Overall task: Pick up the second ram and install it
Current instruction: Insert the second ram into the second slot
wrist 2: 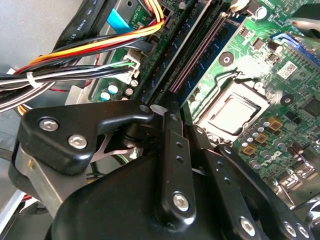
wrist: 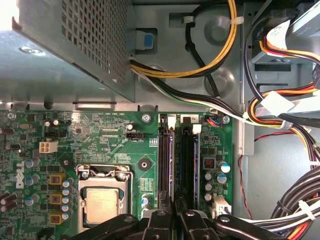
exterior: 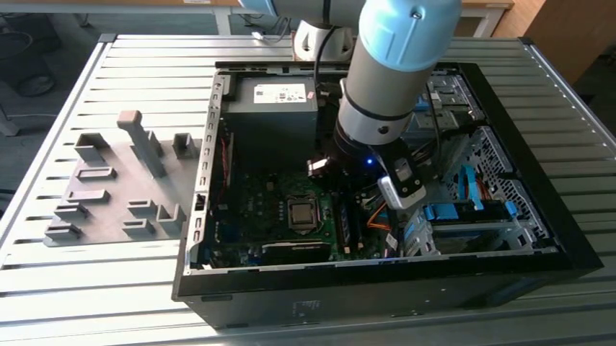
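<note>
Your hand (wrist: 176,216) sits low over motherboard (wrist: 125,150), fingers (wrist 2: 172,150) nearly together, clamped on second ram (wrist: 176,165) standing edge-on in slot just beyond fingertips; CPU socket (wrist: 102,202) beside hand, power supply (wrist: 65,45) farther off

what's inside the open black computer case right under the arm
Inside the open black computer case lie the green motherboard, its square silver processor and two long black memory slots. The arm's black gripper covers the slots' far ends.
</note>
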`<action>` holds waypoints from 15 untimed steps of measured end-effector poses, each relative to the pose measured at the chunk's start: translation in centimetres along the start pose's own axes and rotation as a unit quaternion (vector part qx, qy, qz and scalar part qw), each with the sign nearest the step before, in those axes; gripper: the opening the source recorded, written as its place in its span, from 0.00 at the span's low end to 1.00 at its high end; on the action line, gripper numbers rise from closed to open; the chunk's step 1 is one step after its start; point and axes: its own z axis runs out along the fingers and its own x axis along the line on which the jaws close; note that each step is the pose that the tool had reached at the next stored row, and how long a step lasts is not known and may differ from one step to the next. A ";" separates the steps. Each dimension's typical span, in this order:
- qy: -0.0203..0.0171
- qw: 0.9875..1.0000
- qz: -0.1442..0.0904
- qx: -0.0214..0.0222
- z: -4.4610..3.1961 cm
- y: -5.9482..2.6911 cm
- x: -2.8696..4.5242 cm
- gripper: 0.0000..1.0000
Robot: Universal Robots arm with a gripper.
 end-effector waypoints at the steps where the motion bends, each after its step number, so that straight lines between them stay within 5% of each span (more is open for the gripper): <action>1: 0.000 1.000 0.000 0.000 0.07 0.00 0.00 0.14; 15: 0.000 1.000 0.000 -0.001 0.63 -0.02 -0.03 0.14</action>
